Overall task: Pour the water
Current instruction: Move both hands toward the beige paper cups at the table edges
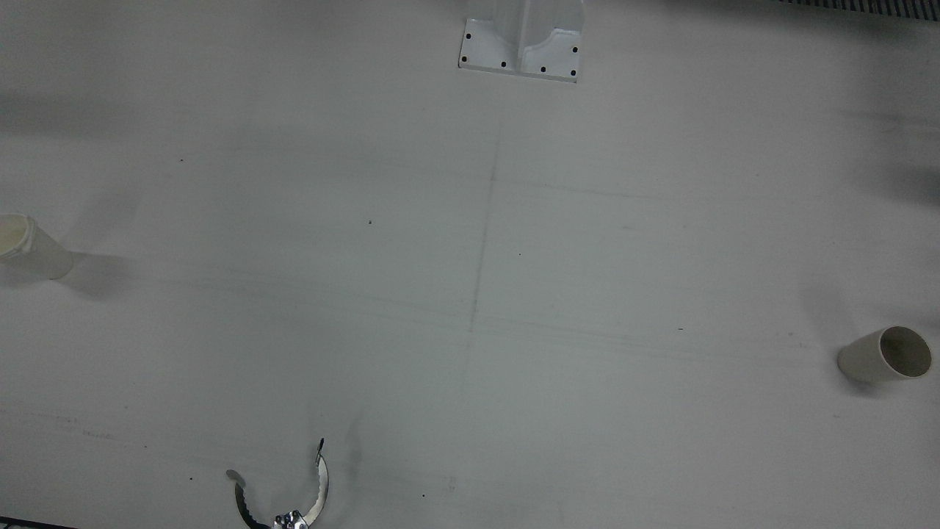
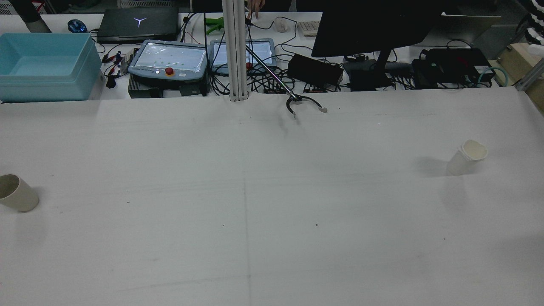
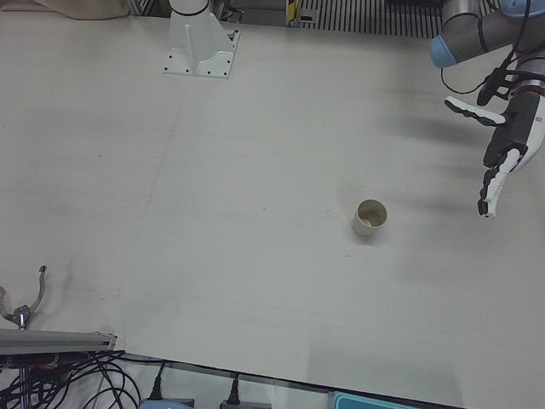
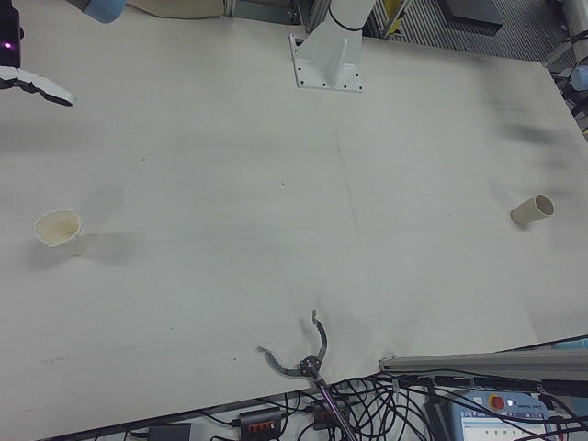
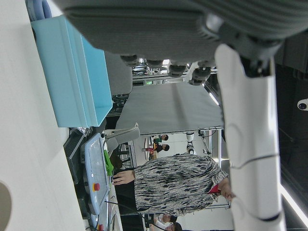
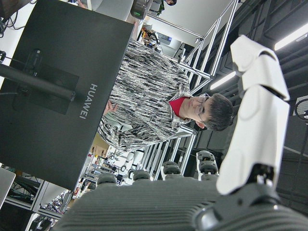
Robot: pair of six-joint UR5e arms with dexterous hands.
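Two cups are sitting far apart on the table (image 1: 470, 294) in the front view: a white cup (image 1: 33, 250) at 9 o'clock, upright, and a beige cup (image 1: 885, 356) near 4 o'clock, also upright, its mouth leaning toward the lens. A reacher tool (image 1: 283, 496) is lying at 6 o'clock. No arm is showing here.

From the rear, the beige cup (image 2: 17, 193) is standing at 9 o'clock on the robot's left, the white cup (image 2: 467, 157) at 3 o'clock on its right, both upright with long axes vertical. The right hand's fingers are appearing at the upper right edge.

In the left-front view, the left hand (image 3: 504, 141) is hanging at 2 o'clock above the table, fingers spread and pointing roughly level, holding nothing. The beige cup (image 3: 370, 217) is lying toward 8 o'clock from it, well apart, so this hand is the nearer one to it.

In the right-front view, only a fingertip of the right hand (image 4: 28, 81) is poking in at 10 o'clock, extended and empty; the white cup (image 4: 60, 231) is standing toward 6 o'clock from it, apart.

Both hand views are showing straight, spread fingers gripping nothing, looking out at the room.

I am judging that each hand is needing to descend beside its own cup before any pouring.
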